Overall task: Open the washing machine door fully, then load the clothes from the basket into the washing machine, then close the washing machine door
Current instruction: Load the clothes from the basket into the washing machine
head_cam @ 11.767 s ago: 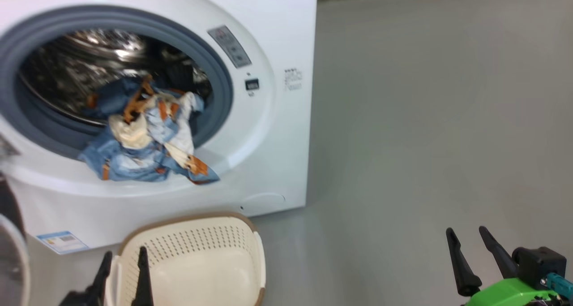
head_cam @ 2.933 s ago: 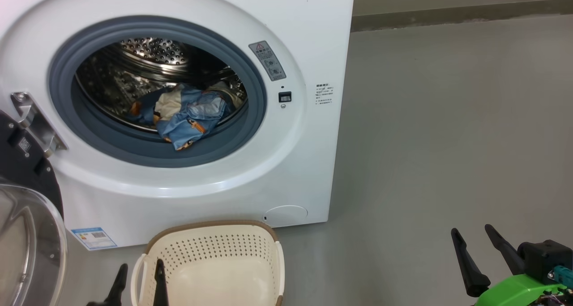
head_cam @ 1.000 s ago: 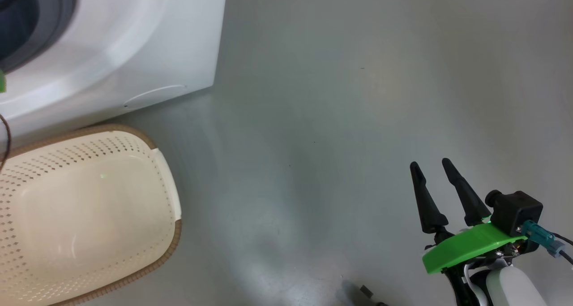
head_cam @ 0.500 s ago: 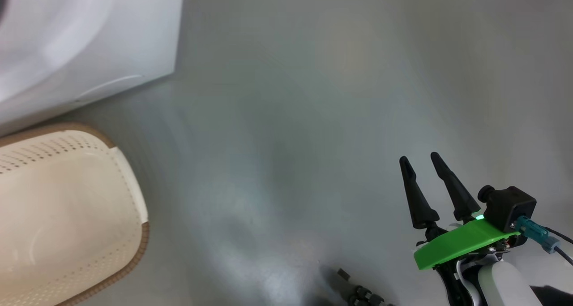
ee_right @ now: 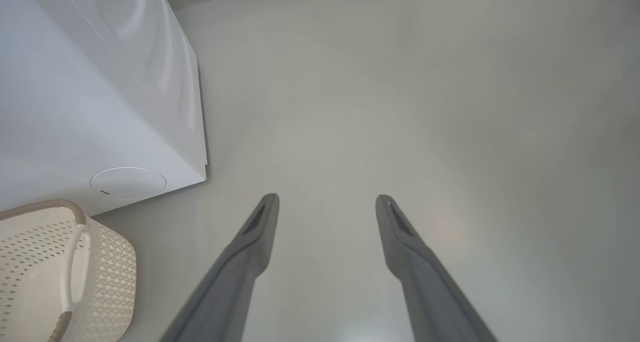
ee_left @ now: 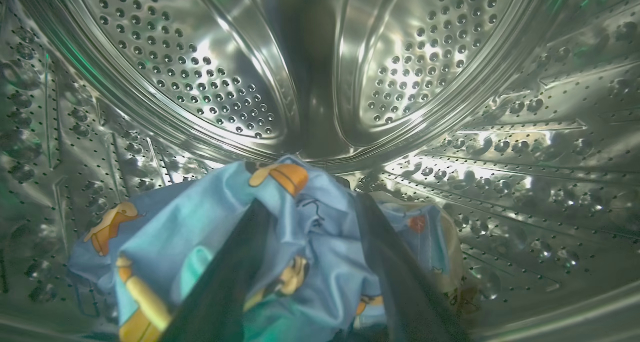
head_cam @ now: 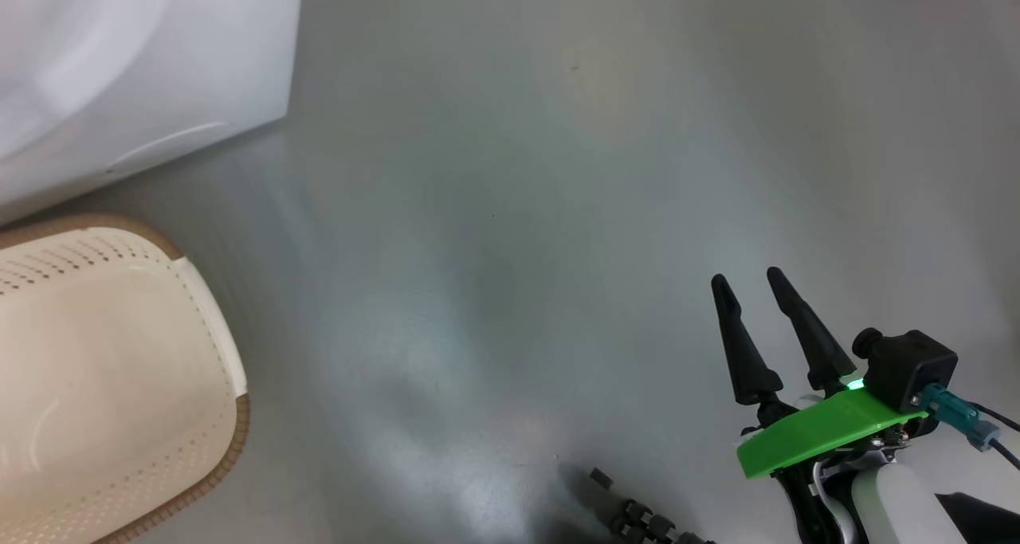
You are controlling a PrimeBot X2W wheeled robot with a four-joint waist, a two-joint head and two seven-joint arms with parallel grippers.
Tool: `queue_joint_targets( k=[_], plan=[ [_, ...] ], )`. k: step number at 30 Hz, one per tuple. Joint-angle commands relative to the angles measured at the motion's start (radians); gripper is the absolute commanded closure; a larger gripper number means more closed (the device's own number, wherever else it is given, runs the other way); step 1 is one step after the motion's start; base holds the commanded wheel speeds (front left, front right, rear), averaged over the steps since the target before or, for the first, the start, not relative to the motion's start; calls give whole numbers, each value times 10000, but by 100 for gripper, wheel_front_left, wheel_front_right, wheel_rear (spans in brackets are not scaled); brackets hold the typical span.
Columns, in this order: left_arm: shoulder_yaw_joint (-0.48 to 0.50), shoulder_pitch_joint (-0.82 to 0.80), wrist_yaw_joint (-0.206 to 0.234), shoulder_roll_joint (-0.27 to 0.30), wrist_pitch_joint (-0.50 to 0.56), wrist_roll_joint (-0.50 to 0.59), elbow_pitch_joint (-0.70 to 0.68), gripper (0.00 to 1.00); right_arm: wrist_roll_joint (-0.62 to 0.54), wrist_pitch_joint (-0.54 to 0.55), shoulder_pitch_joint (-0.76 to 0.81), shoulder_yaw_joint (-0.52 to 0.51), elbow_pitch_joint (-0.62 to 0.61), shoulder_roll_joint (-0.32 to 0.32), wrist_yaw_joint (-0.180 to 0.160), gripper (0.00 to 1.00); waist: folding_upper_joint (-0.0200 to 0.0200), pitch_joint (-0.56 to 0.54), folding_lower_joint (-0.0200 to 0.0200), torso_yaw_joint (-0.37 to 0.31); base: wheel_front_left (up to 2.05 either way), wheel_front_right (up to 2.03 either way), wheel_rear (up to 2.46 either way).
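Steel drum (ee_left: 505,131), clothes (ee_left: 190,222) heaped, long axis crosswise

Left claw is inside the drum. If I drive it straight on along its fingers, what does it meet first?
The clothes: the open left claw has the bundle bunched between and just past its fingertips. Beyond that, probably the back wall of the drum; depth is hard to judge.

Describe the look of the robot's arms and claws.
The right claw has two long, tapering black fingers on a green plate, beside a black box with a teal cable plug; its forearm is white. The left claw has matching dark fingers.
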Motion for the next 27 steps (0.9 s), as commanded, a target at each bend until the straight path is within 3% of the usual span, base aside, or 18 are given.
queue_joint_targets(
  k=[1,14,27],
  plan=[
    [68,171,70,419,6,22,-230,0,33,-18,79,102,-210,-149,44,0,0,-79,0,36,0,0,0],
    [-136,1582,193,-345,-99,-245,-513,0,-270,262,216,-411,-385,-149,44,0,0,-1169,0,844,0,0,0],
    [-100,4786,-33,-1350,-1233,-783,-1393,0,-793,910,552,-873,-692,-149,44,0,0,-2994,0,1991,0,0,0]
  ],
)
